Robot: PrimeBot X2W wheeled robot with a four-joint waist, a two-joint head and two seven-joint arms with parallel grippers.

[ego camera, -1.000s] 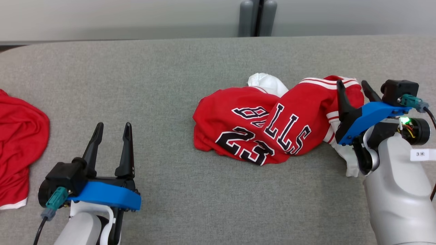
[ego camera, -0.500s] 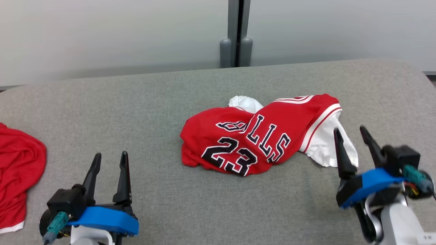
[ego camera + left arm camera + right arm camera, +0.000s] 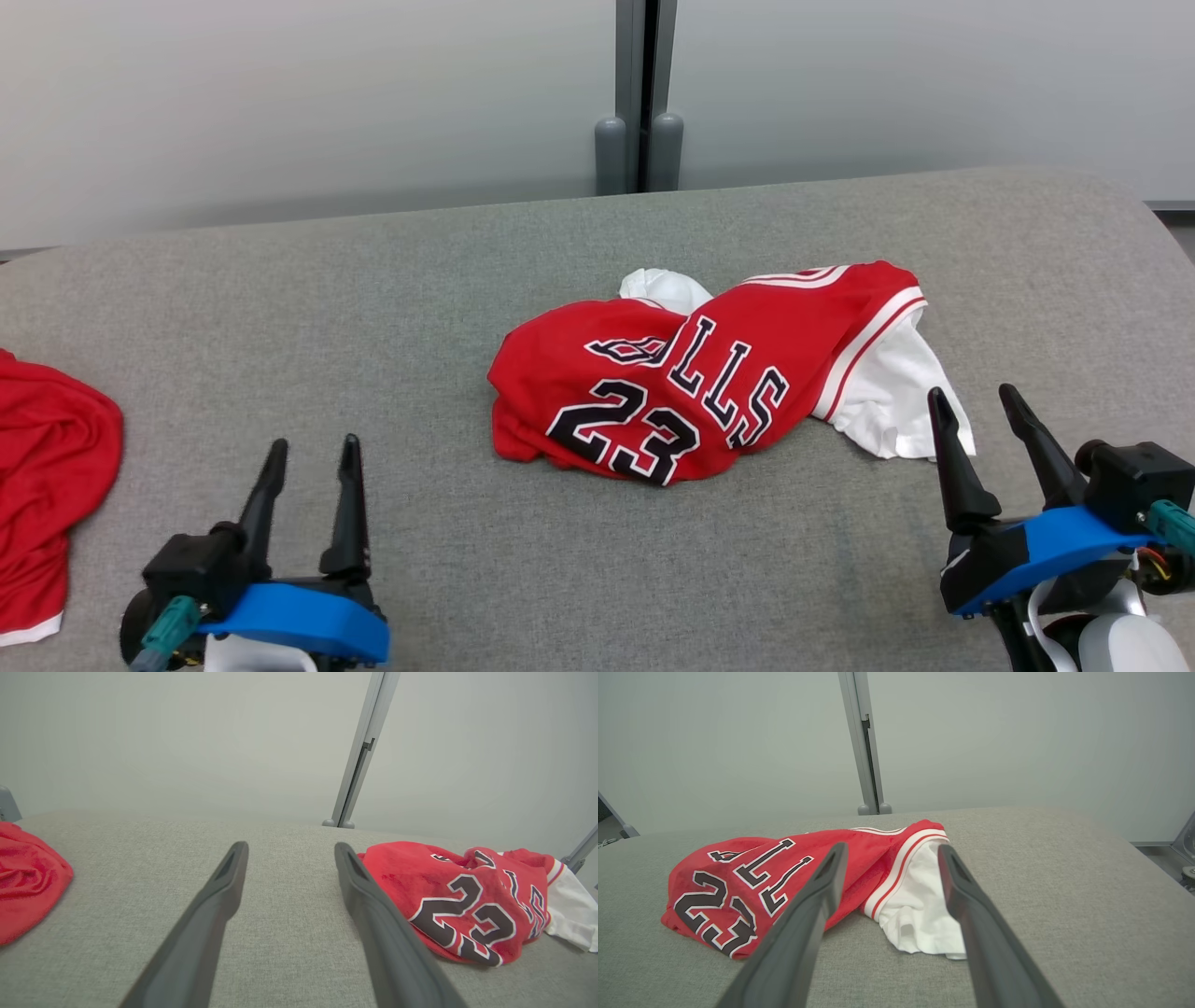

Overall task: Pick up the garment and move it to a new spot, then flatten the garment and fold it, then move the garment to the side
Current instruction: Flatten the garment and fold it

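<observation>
While I keep both arms low at the near edge of the bench (image 3: 523,579), the left hand (image 3: 314,441) and the right hand (image 3: 972,391) stand spread wide, pinching nothing, fingers pointing away from me. Left of the left hand a second red cloth (image 3: 51,467) lies on the bench, cut off by the view's edge. A sideways carry could drop the jersey onto it or tangle the two.

Just beyond the right hand lies the garment (image 3: 653,392) — a red jersey crumpled at mid-bench, lettering and number upward, with a white flap (image 3: 892,397) spilling from its right side toward that hand. The left hand is well apart from it, over bare grey cloth.

Hazards, as I judge them:
- The flap is the nearest purchase, and a pinch there may take one loose layer alone, so the heap trails and twists instead of lifting clean.
- A descent too deep could snag the woven bench cover along with the jersey.
- The folds hide where hem and shoulders run — a wrong pair of corners would leave it bunched at flattening.

Farthest off, beyond the rear edge, stands a pale wall (image 3: 280,112) with a grey post (image 3: 639,103). An overshoot that way could slide the garment off.
</observation>
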